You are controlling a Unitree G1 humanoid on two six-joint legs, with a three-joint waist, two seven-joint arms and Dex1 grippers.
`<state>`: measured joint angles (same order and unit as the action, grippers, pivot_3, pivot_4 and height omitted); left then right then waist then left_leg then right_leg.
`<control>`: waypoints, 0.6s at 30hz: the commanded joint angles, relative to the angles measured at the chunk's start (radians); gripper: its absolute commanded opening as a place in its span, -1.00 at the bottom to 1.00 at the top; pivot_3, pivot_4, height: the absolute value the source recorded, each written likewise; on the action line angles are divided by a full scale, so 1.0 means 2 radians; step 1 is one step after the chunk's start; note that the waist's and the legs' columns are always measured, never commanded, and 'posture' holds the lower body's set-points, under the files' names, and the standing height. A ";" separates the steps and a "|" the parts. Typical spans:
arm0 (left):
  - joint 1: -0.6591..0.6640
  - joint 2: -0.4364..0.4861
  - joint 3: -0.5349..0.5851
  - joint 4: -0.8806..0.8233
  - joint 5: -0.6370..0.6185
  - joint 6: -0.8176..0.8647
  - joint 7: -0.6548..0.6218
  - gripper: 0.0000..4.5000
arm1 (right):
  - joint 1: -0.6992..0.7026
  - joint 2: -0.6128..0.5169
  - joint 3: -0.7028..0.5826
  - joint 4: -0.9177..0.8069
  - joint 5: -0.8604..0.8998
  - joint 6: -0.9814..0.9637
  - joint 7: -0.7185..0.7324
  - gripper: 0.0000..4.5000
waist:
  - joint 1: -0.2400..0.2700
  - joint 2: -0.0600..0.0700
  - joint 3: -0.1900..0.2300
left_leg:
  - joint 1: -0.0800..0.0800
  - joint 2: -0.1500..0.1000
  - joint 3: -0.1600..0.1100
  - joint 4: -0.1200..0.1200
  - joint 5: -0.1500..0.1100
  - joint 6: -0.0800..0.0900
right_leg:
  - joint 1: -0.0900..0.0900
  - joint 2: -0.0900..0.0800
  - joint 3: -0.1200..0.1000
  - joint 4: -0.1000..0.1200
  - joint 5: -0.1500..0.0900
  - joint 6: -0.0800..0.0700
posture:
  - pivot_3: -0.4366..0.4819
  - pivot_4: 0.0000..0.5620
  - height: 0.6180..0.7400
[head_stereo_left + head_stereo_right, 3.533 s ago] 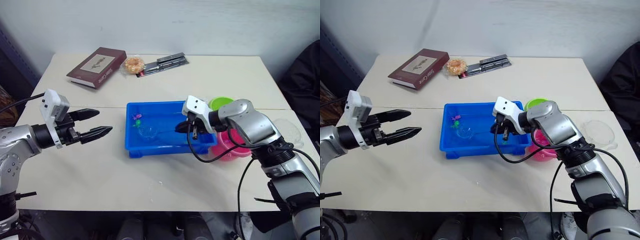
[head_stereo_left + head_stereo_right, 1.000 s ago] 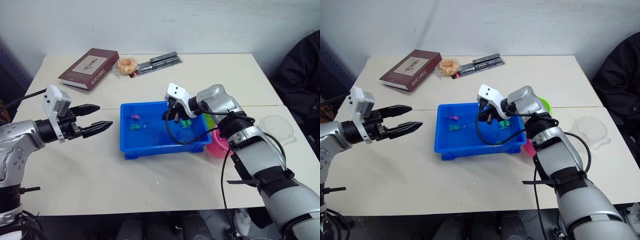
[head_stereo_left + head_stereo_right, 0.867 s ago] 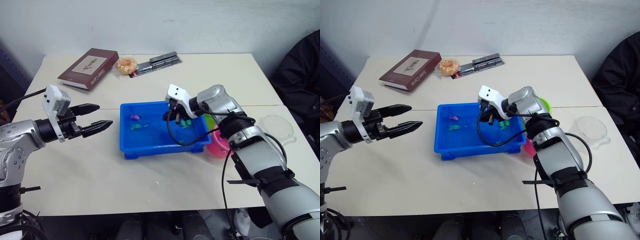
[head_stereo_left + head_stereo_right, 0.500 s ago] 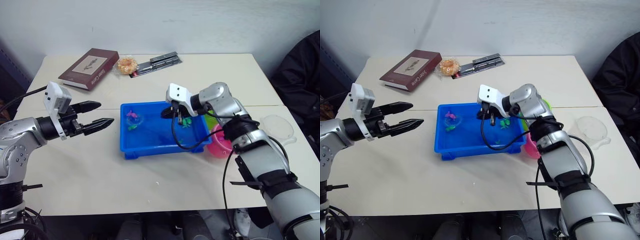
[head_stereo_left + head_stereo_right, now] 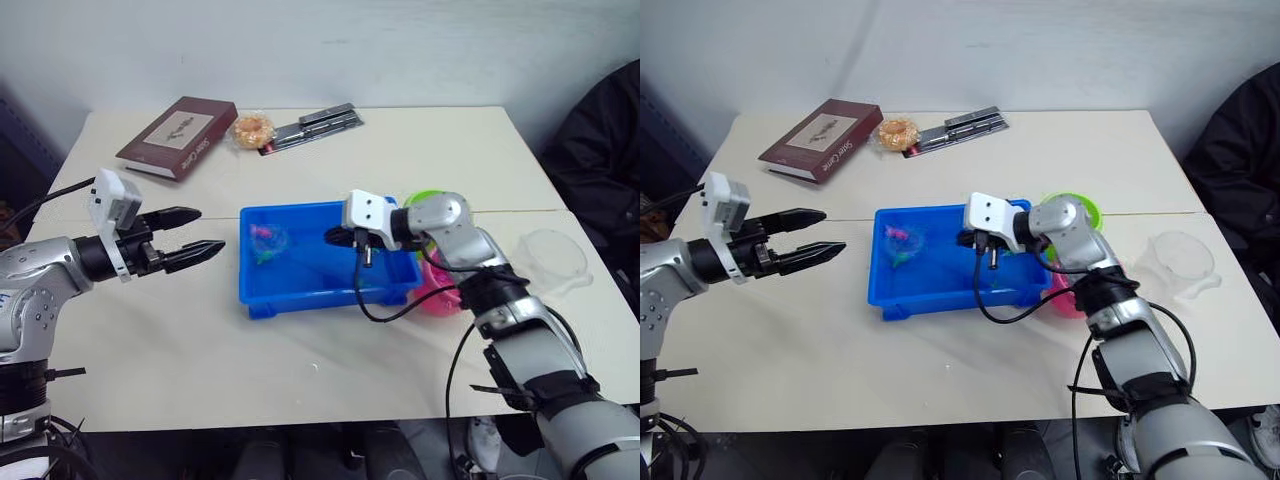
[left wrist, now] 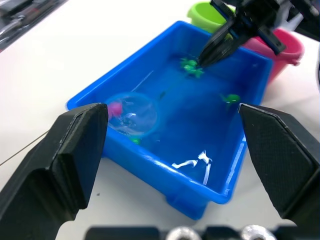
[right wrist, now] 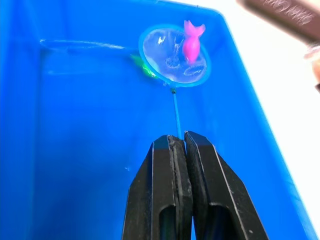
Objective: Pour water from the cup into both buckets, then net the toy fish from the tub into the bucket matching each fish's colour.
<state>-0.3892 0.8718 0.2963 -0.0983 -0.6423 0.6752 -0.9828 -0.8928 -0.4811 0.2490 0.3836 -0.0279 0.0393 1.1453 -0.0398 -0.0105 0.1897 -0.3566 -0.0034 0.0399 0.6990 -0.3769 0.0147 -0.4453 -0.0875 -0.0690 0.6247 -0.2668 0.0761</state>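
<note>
A pink fish (image 7: 191,44) lies in the round hoop of a small net (image 7: 174,55), at the left end of the blue tub (image 5: 300,295), which stands in the middle of the table (image 5: 200,340). Two green fish (image 6: 190,66) stay in the water near the right end. The right gripper (image 7: 182,150) is pressed together on the thin handle of the net, over the tub. The green bucket (image 5: 432,202) and the pink bucket (image 5: 440,290) stand just beside the right end of the tub. The clear cup (image 5: 555,255) is further right. The left gripper (image 5: 195,235) hangs wide apart and empty, left of the tub.
</note>
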 commanded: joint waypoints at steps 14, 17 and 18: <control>-0.158 -0.073 -0.129 0.070 0.024 -0.050 -0.095 0.98 | 0.313 -0.173 -0.261 -0.396 0.125 0.180 -0.061 -1.00 | 0.024 0.000 0.000 | 0.000 0.000 0.001 0.000 0.000 0.000 | 0.001 0.001 0.000 0.000 0.000 0.000 | -0.05 -0.47 1.00; -0.195 -0.105 -0.142 0.092 0.016 -0.045 -0.107 0.98 | 0.395 -0.175 -0.351 -0.466 0.152 0.214 -0.072 -1.00 | 0.030 0.000 0.000 | 0.000 0.000 0.002 0.000 0.000 0.001 | 0.001 0.003 0.001 0.000 0.000 0.000 | -0.05 -0.47 1.00; -0.202 -0.110 -0.144 0.098 0.017 -0.045 -0.112 0.98 | 0.413 -0.176 -0.369 -0.479 0.158 0.217 -0.074 -1.00 | 0.030 0.000 0.000 | 0.000 0.000 0.002 0.000 0.000 0.001 | 0.001 0.004 0.001 0.001 0.000 0.000 | -0.05 -0.47 1.00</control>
<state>-0.7693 0.6491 -0.0016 0.0979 -0.6009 0.5967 -1.1860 -0.0784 -0.8171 -0.4070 -0.5009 0.2521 0.4623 1.0088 0.0202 -0.0109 0.1895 -0.3555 -0.0037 0.0442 0.6999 -0.3763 0.0158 -0.4442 -0.0799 -0.0669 0.6260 -0.2664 0.0767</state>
